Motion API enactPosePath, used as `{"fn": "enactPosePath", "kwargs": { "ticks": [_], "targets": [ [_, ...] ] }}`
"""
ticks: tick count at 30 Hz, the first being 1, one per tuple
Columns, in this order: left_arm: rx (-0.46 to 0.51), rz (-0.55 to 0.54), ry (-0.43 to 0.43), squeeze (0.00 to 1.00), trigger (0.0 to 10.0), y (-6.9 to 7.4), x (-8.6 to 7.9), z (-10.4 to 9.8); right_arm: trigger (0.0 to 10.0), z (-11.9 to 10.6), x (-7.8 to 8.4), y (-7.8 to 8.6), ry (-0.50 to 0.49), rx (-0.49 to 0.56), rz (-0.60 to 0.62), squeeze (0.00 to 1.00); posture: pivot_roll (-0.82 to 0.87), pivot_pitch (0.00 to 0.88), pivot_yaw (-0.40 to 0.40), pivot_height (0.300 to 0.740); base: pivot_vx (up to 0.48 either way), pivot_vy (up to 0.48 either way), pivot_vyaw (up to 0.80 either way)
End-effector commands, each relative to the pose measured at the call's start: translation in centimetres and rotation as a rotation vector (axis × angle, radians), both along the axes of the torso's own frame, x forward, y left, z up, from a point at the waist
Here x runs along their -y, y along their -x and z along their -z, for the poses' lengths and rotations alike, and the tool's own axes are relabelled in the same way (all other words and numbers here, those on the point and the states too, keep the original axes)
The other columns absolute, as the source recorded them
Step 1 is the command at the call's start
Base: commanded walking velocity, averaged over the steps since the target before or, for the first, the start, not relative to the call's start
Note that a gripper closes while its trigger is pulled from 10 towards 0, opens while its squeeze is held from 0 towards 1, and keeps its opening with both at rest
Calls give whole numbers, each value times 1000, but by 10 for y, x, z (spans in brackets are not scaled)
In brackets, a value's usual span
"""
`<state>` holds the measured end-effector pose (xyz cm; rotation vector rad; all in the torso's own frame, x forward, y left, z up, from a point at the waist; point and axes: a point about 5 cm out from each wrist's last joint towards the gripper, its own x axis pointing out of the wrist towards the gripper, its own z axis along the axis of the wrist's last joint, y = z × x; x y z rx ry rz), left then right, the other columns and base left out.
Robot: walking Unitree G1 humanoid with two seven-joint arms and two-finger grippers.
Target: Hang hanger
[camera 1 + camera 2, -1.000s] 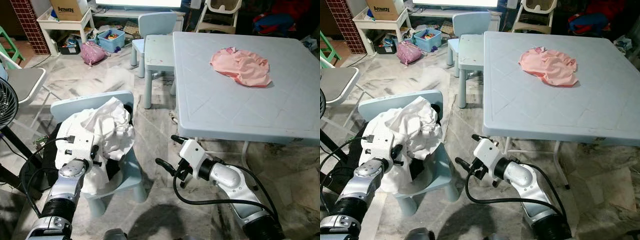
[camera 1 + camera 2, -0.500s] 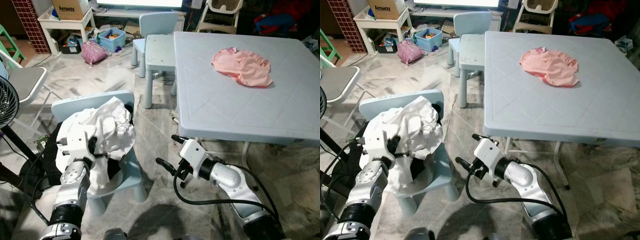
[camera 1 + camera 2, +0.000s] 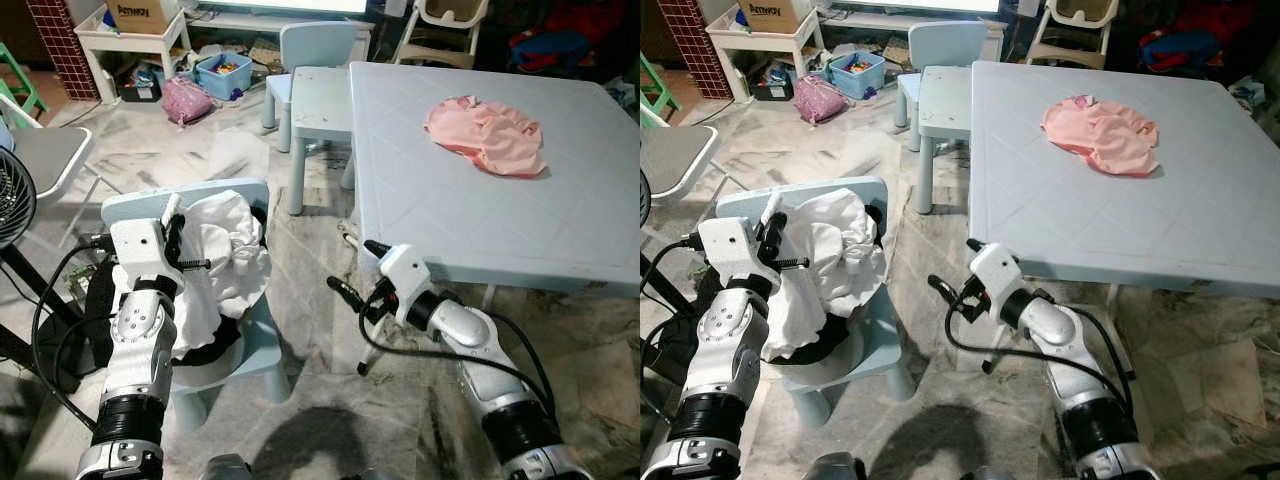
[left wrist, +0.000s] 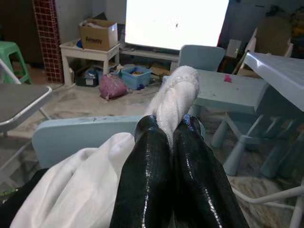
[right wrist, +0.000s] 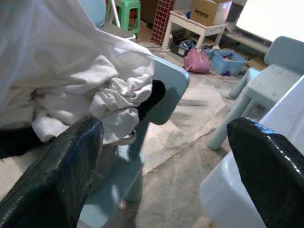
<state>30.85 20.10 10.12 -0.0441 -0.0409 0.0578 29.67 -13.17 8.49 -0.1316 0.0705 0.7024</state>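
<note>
Pale blue counter (image 3: 560, 230), carrying a crumpled pink garment (image 3: 487, 134) toward its far side. Beside the counter's near-left corner stands a small blue chair (image 3: 245, 345) heaped with white garment (image 3: 222, 262) over dark cloth. Left pincer (image 4: 170, 137), above that chair, is clamped tight on a fold of the white garment. Right pincer (image 3: 352, 268), fingers spread wide and holding nothing, hovers between chair and counter. No hanger can be made out.

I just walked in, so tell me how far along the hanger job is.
Early. Done: the left gripper is pinching the white garment heaped on the small blue chair. In hand: the right gripper hangs open beside the chair. Left: no hanger or rail can be made out; nothing is hung.
</note>
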Motion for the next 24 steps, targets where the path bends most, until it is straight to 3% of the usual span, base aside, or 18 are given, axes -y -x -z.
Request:
{"fn": "enactPosePath", "kwargs": {
  "ticks": [1,4,7,8,10,11,12,17,22,23,24],
  "targets": [
    [-32,21,-25,0,0,1,6,6,10000,-1,15,-4,-86,-51,45,0,88,0,-50,740,0,0,0],
    [-41,36,-55,0,0,1,9,8,10000,-6,20,-6,-148,-60,36,0,84,0,-39,740,0,0,0],
    [-21,40,-100,0,627,0,11,-1,10000,-23,36,-15,-237,-25,133,0,73,0,-31,740,0,0,0],
    [-14,33,-115,0,3843,0,11,-3,10000,-27,42,-19,-222,12,202,0,70,0,-32,740,0,0,0],
    [-2,26,-147,0,4314,1,9,-6,10000,-31,48,-23,-213,54,283,0,64,0,-29,740,0,0,0],
    [7,28,-176,0,5882,3,9,-6,10000,-33,51,-24,-207,80,344,0,60,0,-26,740,0,0,0],
    [0,14,-204,0,10000,7,8,-1,10000,-34,56,-24,-220,115,443,0,51,0,-18,740,0,0,0],
    [-41,19,-203,0,10000,9,11,7,10000,-30,57,-17,-258,113,524,0,45,0,-6,740,0,0,0],
    [-32,79,-187,0,10000,8,23,5,10000,-11,53,-7,-141,96,636,0,56,0,-22,740,0,0,0],
    [-32,79,-187,0,10000,8,23,5,10000,-11,53,-7,-141,96,636,0,56,0,-22,740,0,0,0],
    [-27,76,-184,0,10000,9,23,3,10000,-11,46,-6,-201,76,583,0,57,0,-28,740,0,0,0]
  ]
}}
